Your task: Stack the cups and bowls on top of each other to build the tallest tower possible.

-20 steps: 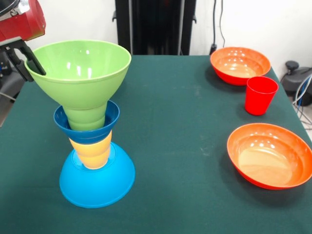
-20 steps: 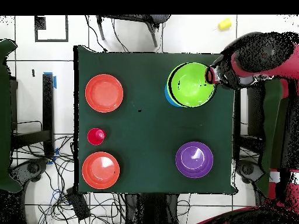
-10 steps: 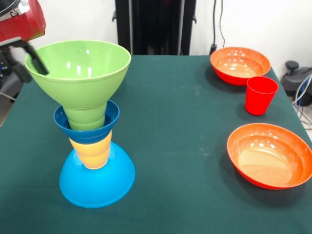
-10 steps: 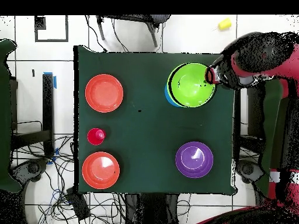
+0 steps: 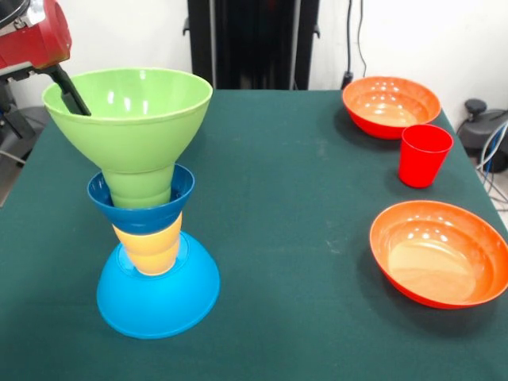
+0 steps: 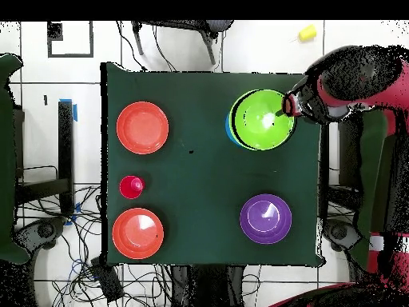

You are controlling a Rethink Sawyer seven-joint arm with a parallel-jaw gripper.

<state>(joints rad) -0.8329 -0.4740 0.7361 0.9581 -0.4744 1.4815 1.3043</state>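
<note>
The tower stands at the left of the front view. Its base is the upturned light-blue bowl [image 5: 157,300]. Above it come a yellow cup [image 5: 149,246], the small dark-blue bowl [image 5: 141,208], a green cup [image 5: 141,189] and the wide green bowl [image 5: 127,119] on top. The green bowl also shows in the overhead view [image 6: 260,118]. My gripper [image 5: 49,101] is open at the green bowl's rim, with one black finger [image 5: 71,91] inside the bowl; it also shows in the overhead view [image 6: 286,105]. The red cup [image 5: 425,155] stands apart.
Two orange bowls [image 5: 391,105] [image 5: 440,252] sit upright at the right with the red cup between them. A purple bowl [image 6: 265,217] sits on the table near the robot's side. A small yellow thing [image 6: 307,33] lies on the floor off the table.
My fingers have spread from the green bowl's rim. One finger has moved inward over the bowl. The bowl has shifted slightly on the tower.
</note>
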